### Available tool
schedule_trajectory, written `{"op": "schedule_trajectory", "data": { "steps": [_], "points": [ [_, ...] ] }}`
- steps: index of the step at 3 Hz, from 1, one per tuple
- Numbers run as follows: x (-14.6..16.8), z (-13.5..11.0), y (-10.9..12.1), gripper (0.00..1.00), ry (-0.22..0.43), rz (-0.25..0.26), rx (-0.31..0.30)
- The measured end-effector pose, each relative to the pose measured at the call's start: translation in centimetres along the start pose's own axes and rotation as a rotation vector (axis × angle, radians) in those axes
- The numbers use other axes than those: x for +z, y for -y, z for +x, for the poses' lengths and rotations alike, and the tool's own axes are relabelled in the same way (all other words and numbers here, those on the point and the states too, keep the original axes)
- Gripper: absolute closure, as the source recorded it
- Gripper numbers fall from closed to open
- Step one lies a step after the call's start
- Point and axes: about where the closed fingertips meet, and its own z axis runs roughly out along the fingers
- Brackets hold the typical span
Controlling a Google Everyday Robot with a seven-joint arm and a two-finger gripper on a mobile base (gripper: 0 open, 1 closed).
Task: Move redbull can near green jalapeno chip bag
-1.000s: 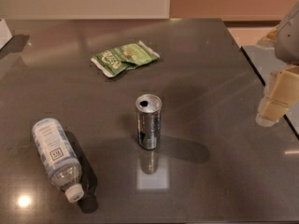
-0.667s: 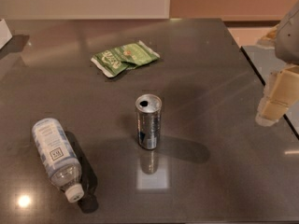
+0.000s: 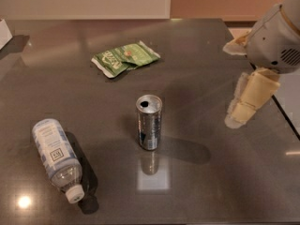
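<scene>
Redbull can (image 3: 149, 122) stands upright near the middle of the dark glossy table (image 3: 211, 186) on my feed, a dark opening showing in its top and a pale reflection of it on the surface just in front. Green jalapeno chip bag (image 3: 125, 58) lies flat toward the far side of the table, back and a little left of the can, and the two are well apart with bare tabletop between them. The gripper (image 3: 234, 120) hangs at the right side of the view, over the table's right portion, well apart from the can and touching nothing I can see. Its cream-coloured padding points down and to the left from the grey rounded arm housing (image 3: 274, 36) above it. From this angle I cannot tell whether the gripper is spread or pressed together, though it appears to hold nothing. A clear plastic bottle (image 3: 55, 153) with a white label lies on its side at the near left, white cap pointing toward the near edge, apart from the can. At the far left edge I see the corner of a white box (image 3: 3, 32), and a dark shadow stretches from the can's base toward the right
</scene>
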Motion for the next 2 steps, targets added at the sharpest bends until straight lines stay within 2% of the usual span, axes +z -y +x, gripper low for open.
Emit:
{"op": "schedule_trajectory", "data": {
  "steps": [1, 2],
  "points": [
    [2.3, -3.9, -0.8, 0.00, 0.138, -0.065, -0.044],
    [4.8, -7.1, -2.4, 0.00, 0.249, -0.162, -0.079]
  ]
}}
